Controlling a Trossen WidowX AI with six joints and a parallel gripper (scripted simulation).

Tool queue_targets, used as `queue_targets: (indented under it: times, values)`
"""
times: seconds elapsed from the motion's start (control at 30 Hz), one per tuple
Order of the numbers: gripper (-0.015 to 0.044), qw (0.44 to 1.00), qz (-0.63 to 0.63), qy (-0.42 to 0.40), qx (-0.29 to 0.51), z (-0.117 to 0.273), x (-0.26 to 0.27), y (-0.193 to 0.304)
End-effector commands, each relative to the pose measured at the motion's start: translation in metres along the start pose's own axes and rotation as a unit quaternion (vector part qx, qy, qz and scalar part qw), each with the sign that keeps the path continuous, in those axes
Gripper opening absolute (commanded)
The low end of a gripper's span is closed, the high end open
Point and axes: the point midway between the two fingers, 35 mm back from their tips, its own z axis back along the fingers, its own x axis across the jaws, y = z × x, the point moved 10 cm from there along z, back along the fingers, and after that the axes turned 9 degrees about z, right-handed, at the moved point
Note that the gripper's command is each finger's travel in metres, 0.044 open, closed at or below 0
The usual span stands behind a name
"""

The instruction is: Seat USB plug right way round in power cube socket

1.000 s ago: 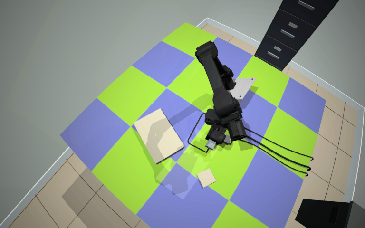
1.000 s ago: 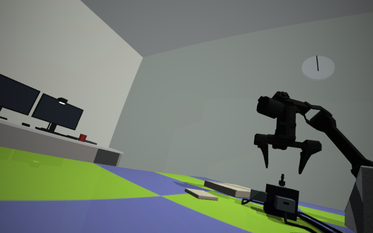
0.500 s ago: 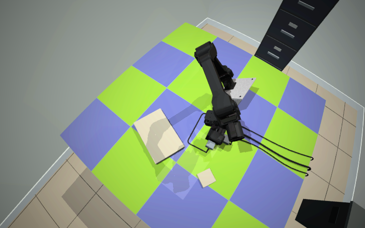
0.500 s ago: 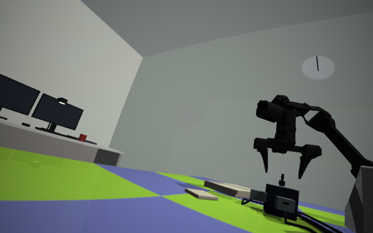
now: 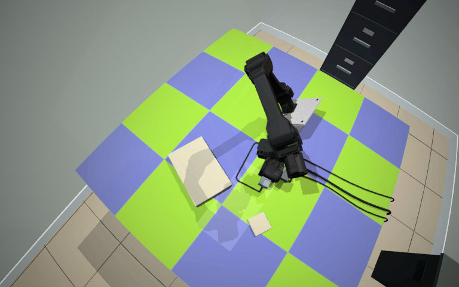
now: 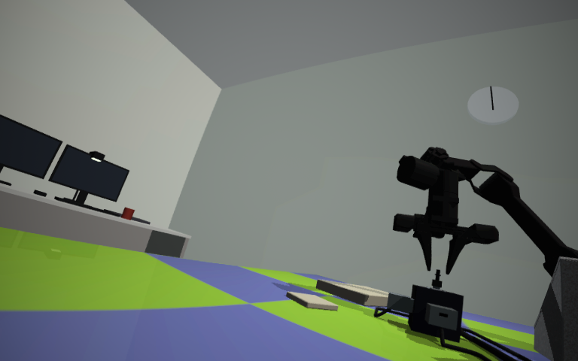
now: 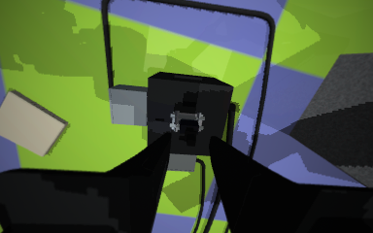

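Note:
The dark power cube (image 6: 419,317) (image 7: 160,102) stands on the checkered table. The black USB plug (image 6: 436,283) (image 7: 188,127) stands upright in the cube's top socket, whose pale metal rim (image 7: 200,121) shows in the wrist view. Which way round the plug sits cannot be made out. My gripper (image 6: 438,271) (image 7: 190,140) points down just over the plug, its fingers partly closed but clearly apart. Nothing is held. In the exterior view the fingertips are about level with the plug's thin upper end, one on each side. The arm hides the plug in the top view.
Grey side plugs (image 5: 265,182) (image 6: 442,317) (image 7: 128,104) sit in the cube's sides. Black cables (image 5: 245,159) (image 7: 108,53) loop around it. A small cream tile (image 5: 259,223) (image 6: 313,301) (image 7: 31,123), a large cream slab (image 5: 199,170) (image 6: 354,291) and a grey slanted block (image 5: 306,109) (image 6: 558,306) are nearby.

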Motion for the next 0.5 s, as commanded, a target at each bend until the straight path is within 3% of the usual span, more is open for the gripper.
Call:
queue_targets:
  times: [0.0, 0.07, 0.47]
  values:
    - [0.0046, 1.000, -0.001, -0.001, 0.000, 0.0002, 0.0002, -0.0001]
    - [0.0000, 1.000, -0.001, -0.001, 0.000, 0.0002, 0.0002, -0.0001]
    - [0.0000, 1.000, -0.001, -0.001, 0.000, 0.0002, 0.0002, -0.0001]
